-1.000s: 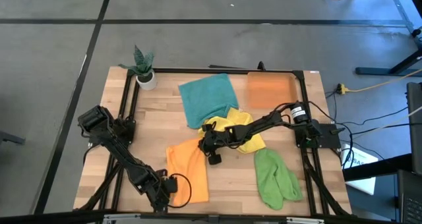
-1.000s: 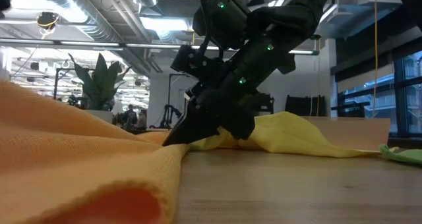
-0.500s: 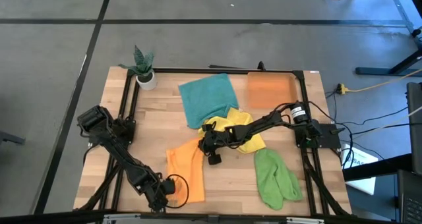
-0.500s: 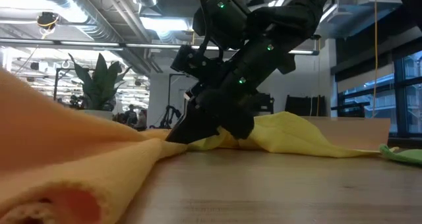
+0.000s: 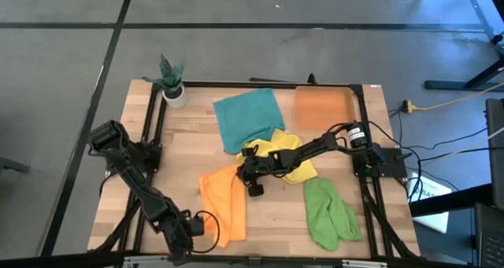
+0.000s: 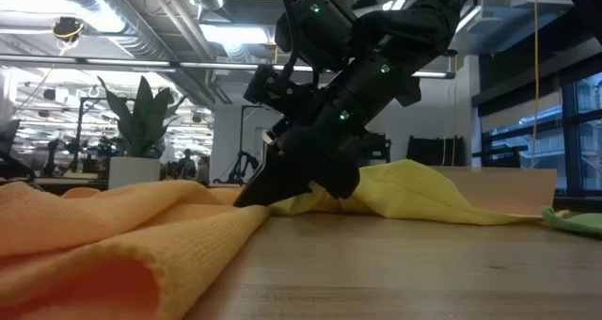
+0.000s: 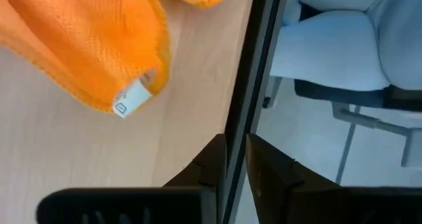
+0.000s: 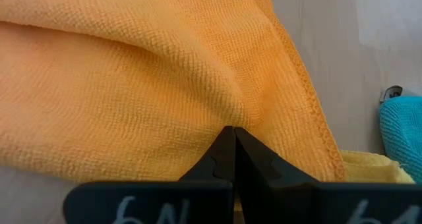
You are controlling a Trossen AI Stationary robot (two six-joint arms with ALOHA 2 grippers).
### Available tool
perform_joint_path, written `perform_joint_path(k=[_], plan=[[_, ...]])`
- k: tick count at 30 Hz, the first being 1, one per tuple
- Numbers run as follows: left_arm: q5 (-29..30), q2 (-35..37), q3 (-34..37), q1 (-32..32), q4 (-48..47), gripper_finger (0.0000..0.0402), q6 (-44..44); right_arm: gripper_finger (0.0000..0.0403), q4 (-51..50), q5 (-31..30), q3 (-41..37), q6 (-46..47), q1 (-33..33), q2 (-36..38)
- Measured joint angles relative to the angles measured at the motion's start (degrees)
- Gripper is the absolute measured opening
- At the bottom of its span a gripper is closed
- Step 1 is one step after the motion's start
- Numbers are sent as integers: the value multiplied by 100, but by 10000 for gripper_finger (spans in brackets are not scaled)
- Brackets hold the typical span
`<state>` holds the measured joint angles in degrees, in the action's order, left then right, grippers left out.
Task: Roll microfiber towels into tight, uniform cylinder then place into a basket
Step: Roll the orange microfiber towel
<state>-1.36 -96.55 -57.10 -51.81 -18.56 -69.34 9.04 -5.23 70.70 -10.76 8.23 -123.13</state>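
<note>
The orange towel (image 5: 220, 203) lies crumpled on the table at near centre; its labelled corner (image 7: 129, 100) shows in the left wrist view. My left gripper (image 5: 195, 227) hovers just left of the towel's near end, by the table's near edge. Its fingers (image 7: 214, 168) are slightly open and hold nothing. My right gripper (image 5: 242, 174) is shut, with its tips down on the towel's far right part (image 8: 198, 85). A teal towel (image 5: 248, 118), a yellow towel (image 5: 290, 154) and a green towel (image 5: 329, 213) lie flat. The orange basket (image 5: 323, 106) stands at the far right. My right gripper presses its shut fingertips (image 8: 221, 148) down on the orange towel's far right part (image 8: 227, 118), a little in from the stitched edge (image 8: 313, 109). It comes slanting down from the table's right side. Creases run into the tips. Whether a fold lies between them, I cannot tell.
A white pot with a green plant (image 5: 172, 83) stands at the far left corner. A black frame rail (image 7: 254, 72) runs along the table's edge beside my left gripper, and a pale chair (image 7: 343, 46) stands beyond it. Bare wood (image 5: 276, 221) lies between the orange and green towels.
The orange towel's near part, which stood raised and spread, has dropped to the table in a narrower, crumpled heap. Its far end stays under my right gripper. My left gripper has risen and drawn back toward the table's near left, clear of the towel.
</note>
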Motion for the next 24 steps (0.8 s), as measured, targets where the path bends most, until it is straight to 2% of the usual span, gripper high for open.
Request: perform_joint_path(k=[4, 8, 11, 14, 17, 24], plan=[[450, 216, -235, 2, -129, 49, 539, 5, 2, 2, 0, 0, 0, -1], [1489, 492, -408, 79, -577, 49, 1106, 5, 7, 9, 0, 0, 0, 0], [2147, 540, -439, 179, -686, 49, 1839, 5, 9, 13, 0, 7, 0, -2], [2273, 447, -402, 384, -1045, 49, 2269, 5, 9, 18, 0, 4, 0, -2], [2333, 327, -351, 624, -1778, 49, 2251, 5, 9, 30, 0, 4, 2, -2], [2507, 326, -304, 1335, -2987, 49, 1104, 5, 17, 38, 0, 4, 2, -2]])
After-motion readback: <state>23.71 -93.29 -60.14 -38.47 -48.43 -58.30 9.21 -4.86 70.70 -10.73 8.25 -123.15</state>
